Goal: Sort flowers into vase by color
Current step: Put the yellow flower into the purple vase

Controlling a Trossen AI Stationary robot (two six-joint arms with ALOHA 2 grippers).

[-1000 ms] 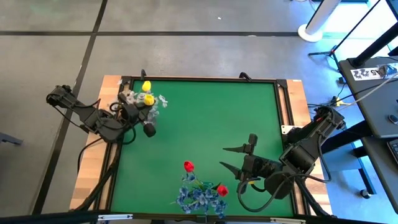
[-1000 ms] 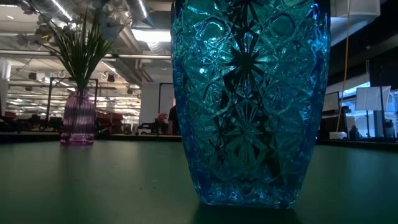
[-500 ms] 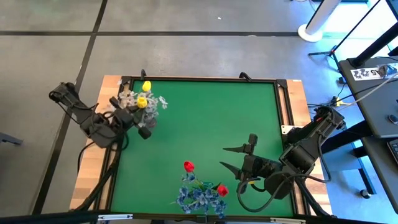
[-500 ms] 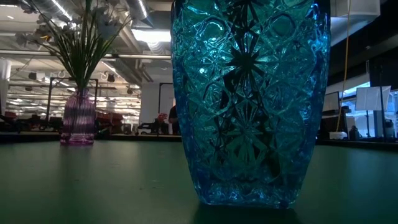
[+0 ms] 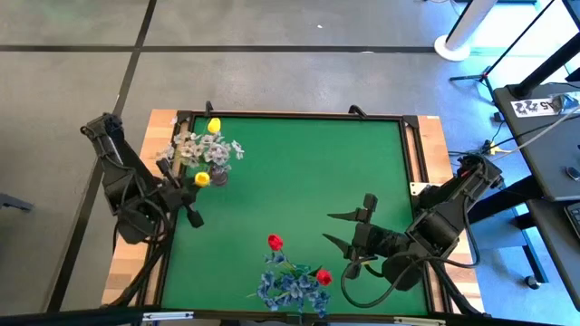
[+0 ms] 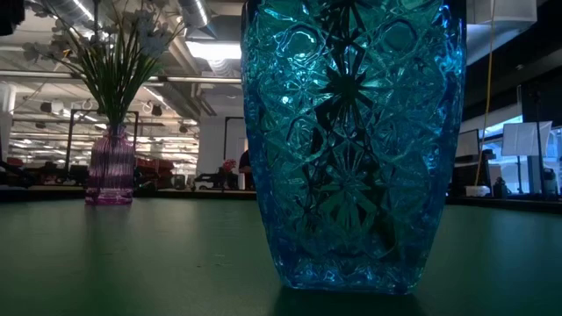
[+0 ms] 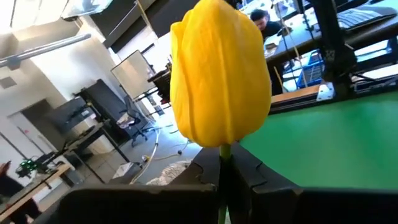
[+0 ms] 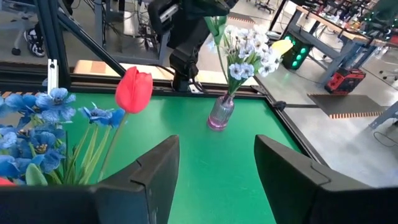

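- Blue vase (image 6: 351, 145): heavy-looking cut glass, holding the blue bunch (image 5: 285, 288) and red tulips (image 5: 275, 242), just beside the right gripper (image 5: 337, 229), whose fingers stand apart and empty.
- Purple vase (image 8: 221, 113): small, tippable, holding white sprays (image 5: 201, 148), just beyond the left gripper (image 5: 194, 196).
- Yellow tulip (image 7: 219, 74): light, soft head, springy stalk; left gripper is clamped on the stalk just under the head, a sensible hold.
- A second yellow tulip (image 5: 213, 125) stands past the sprays.

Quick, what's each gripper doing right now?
Left gripper: shut on a yellow tulip.
Right gripper: open, holding nothing.
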